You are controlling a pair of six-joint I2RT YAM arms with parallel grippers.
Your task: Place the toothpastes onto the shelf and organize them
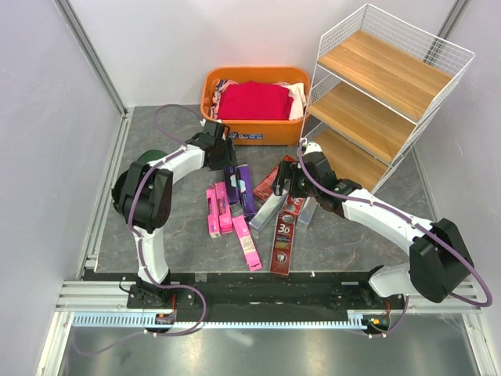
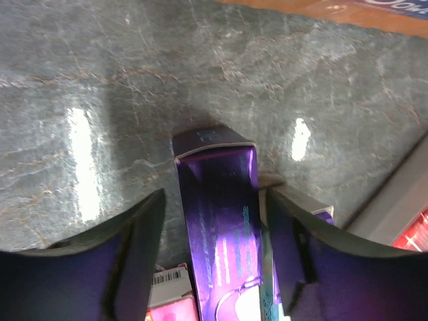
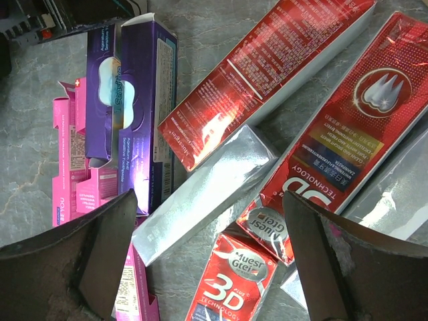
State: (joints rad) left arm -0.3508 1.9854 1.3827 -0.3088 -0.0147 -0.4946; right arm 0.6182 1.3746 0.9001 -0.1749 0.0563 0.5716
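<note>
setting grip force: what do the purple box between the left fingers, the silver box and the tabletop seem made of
Purple box: thin glossy card, likely; folded end flap, metallic sheen. Silver box: foil-faced card, seemingly; mirror glare, crisp creased edges. Tabletop: grey veined stone or stone-print laminate; the look leaves it open.

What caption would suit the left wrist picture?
Open left gripper straddling a purple toothpaste box on the grey table.

We saw an orange basket (image 1: 254, 131) at the back of the grey, stone-patterned tabletop (image 1: 337, 244). It held folded red clothes (image 1: 254, 100), with paler fabric (image 1: 297, 92) at its right end.
</note>
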